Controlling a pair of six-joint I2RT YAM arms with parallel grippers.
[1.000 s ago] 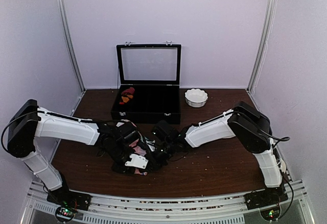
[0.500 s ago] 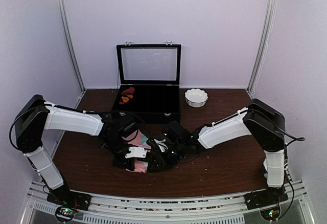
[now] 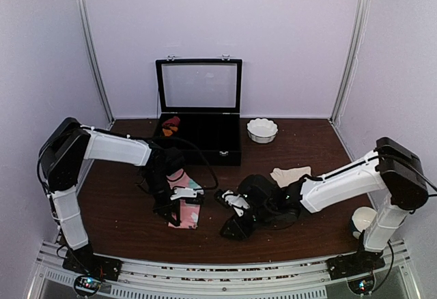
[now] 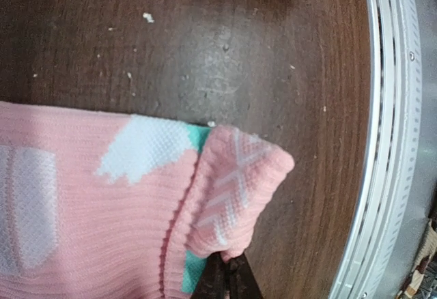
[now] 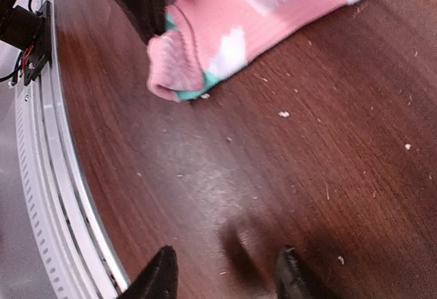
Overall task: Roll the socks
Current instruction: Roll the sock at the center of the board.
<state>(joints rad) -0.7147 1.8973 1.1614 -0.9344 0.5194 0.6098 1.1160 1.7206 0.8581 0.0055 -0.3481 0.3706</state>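
Left gripper (image 4: 224, 278) is pinching the folded end of the pink sock (image 4: 102, 203) between pressed-together fingers, near the front edge of the table (image 4: 205, 39). Right gripper (image 5: 225, 278) is hovering just right of that sock, its fingers spread and empty above the bare wood. The cream sock (image 3: 290, 175) is lying well apart, farther right and farther back.

The top camera looks down from behind over the whole table (image 3: 307, 227). Both wrist cameras hang close above it, sharing the pink sock (image 4: 136, 196).
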